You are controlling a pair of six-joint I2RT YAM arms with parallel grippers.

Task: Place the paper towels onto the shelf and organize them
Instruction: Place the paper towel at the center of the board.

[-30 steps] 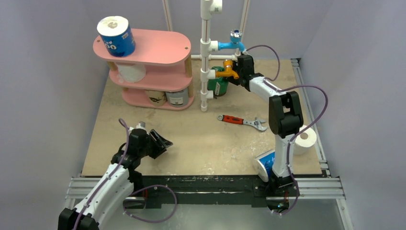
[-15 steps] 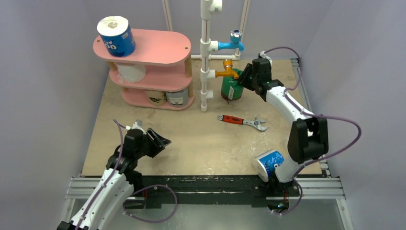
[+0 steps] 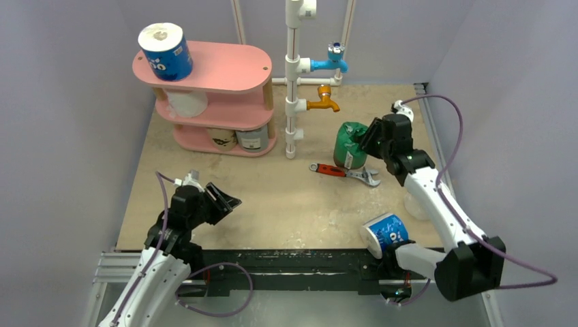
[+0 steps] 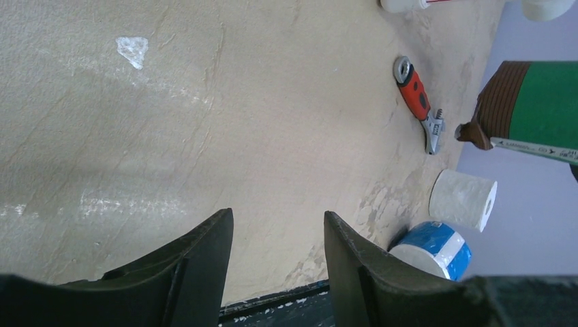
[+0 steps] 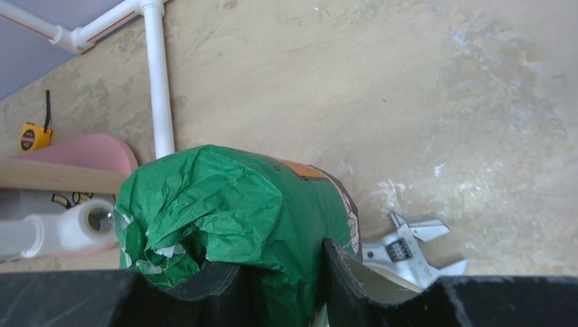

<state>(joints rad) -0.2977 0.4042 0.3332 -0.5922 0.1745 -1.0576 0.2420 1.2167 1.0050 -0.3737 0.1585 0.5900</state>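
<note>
1. Top external view: a crinkled green-wrapped paper roll (image 3: 349, 144) is gripped in the closed right pincer (image 3: 366, 139). It is held raised over the bench (image 3: 286, 197) near a red-handled wrench (image 3: 332, 169), well apart from the pink three-tier shelf (image 3: 225, 68).
2. The carrying step is judged to be in hand. Next, the roll must be brought leftward to the shelf and set down upright.
3. A white pipe frame (image 3: 293, 102) with taps stands between roll and shelf, so a path in front of it is called for.
4. Bare room is seen on the right half of the top board.
5. The left pincer (image 3: 228, 202) is parted and empty, low over open bench.
</note>
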